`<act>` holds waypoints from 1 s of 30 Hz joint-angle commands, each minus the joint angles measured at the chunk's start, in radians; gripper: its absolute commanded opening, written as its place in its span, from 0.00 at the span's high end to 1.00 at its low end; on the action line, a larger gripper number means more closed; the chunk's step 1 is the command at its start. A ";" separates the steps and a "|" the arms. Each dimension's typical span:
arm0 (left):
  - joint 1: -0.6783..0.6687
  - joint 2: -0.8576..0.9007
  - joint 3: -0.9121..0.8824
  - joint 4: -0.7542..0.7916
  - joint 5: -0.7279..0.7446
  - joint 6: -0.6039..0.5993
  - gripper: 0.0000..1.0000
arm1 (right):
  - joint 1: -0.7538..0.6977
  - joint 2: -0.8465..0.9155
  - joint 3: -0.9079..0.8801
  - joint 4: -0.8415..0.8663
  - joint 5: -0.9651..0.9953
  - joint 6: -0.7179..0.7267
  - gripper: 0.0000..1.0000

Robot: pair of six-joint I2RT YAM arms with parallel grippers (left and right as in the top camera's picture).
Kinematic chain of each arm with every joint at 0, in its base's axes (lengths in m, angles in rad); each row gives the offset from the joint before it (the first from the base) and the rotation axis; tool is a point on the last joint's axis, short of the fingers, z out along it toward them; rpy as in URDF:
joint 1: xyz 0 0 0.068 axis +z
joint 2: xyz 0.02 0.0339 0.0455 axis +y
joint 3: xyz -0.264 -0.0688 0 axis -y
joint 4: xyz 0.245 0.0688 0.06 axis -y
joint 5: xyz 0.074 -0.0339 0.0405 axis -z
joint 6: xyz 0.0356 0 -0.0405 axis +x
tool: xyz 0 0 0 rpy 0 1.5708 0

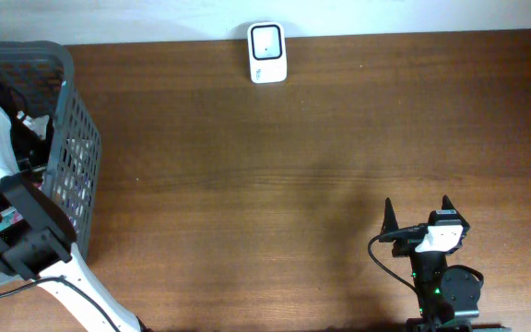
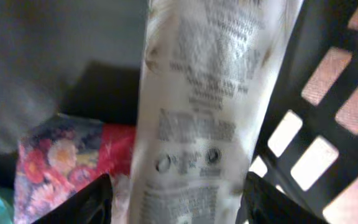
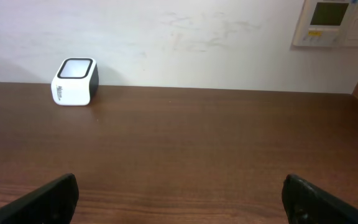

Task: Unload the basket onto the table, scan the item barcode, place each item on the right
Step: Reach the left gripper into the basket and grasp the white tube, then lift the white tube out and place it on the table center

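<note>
Overhead, your left arm (image 1: pixel 17 212) reaches into the basket (image 1: pixel 81 138), well apart from the scanner (image 1: pixel 266 53). Left wrist: the left pincer (image 2: pixel 176 199) straddles a white packet (image 2: pixel 210 93), jaws apart, not visibly clamped. Right wrist: the right pincer (image 3: pixel 179 193) gapes empty. Lifting and scanning likely remain.

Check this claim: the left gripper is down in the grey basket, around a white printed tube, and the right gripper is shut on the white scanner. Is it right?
No. The right gripper is open and empty; the white scanner stands apart from it at the table's far edge, as the right wrist view shows. The rest holds.
</note>
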 commanded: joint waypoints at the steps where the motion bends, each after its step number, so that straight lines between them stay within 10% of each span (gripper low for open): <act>1: 0.008 0.002 -0.013 -0.043 -0.013 0.005 0.33 | 0.005 -0.008 -0.009 -0.003 0.002 0.004 0.01; 6: 0.008 0.002 -0.060 -0.034 -0.014 0.005 0.36 | 0.005 -0.008 -0.009 -0.003 0.002 0.004 0.01; 16: 0.011 0.002 0.058 -0.111 -0.084 -0.081 0.91 | 0.005 -0.008 -0.009 -0.003 0.002 0.004 0.01; 30: 0.011 -0.252 0.657 -0.209 0.031 -0.132 0.93 | 0.005 -0.008 -0.009 -0.003 0.002 0.004 0.01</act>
